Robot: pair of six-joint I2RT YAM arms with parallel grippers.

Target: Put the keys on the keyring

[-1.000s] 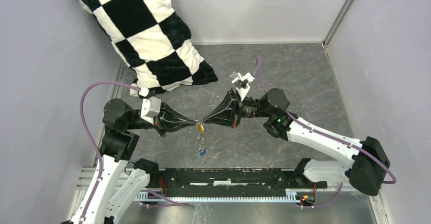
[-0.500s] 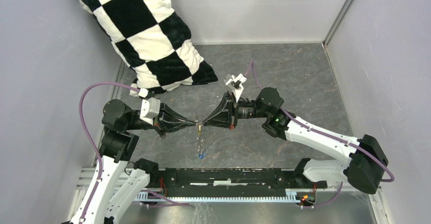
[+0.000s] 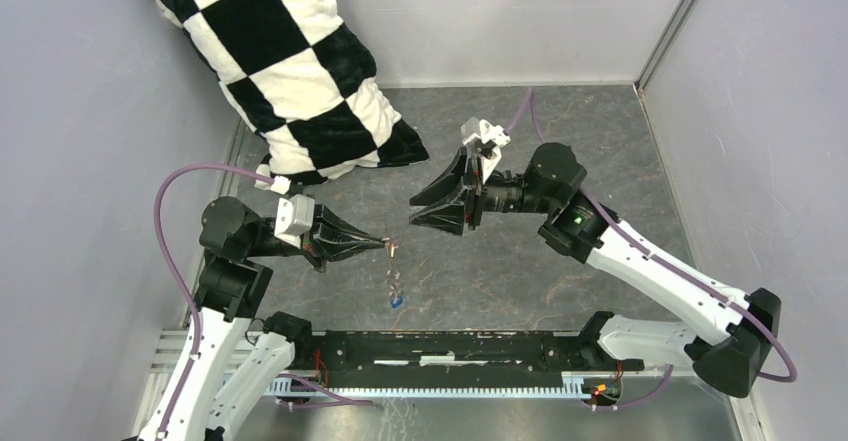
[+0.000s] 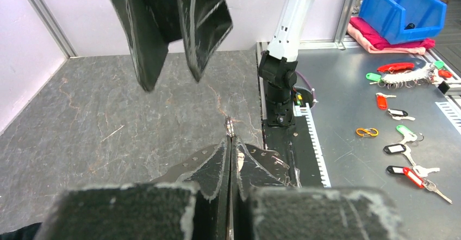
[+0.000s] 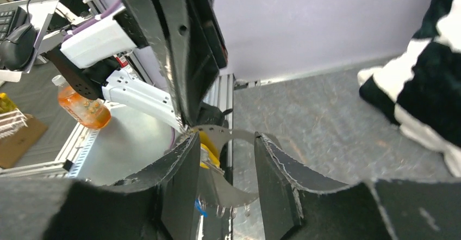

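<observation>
My left gripper (image 3: 385, 244) is shut, and a thin metal edge of the keyring (image 4: 230, 125) sticks out past its tips. In the top view the keyring (image 3: 396, 279) hangs edge-on below those tips. The yellow key (image 3: 393, 251) is at its top and the blue key (image 3: 398, 302) at its bottom, above the table. My right gripper (image 3: 413, 213) is open and empty, up and to the right of the left tips. In the right wrist view the yellow key (image 5: 210, 146) and a bit of the blue key (image 5: 199, 208) show past my open right gripper (image 5: 225, 139).
A black-and-white checked pillow (image 3: 290, 61) leans in the far left corner. Grey walls close in both sides and the back. The black base rail (image 3: 450, 346) runs along the near edge. Spare keys (image 4: 405, 136) and a blue bin (image 4: 402, 6) lie beyond it.
My right gripper has opened and pulled back up and to the right, away from the left tips. My left gripper has stayed put with the keyring and keys hanging.
</observation>
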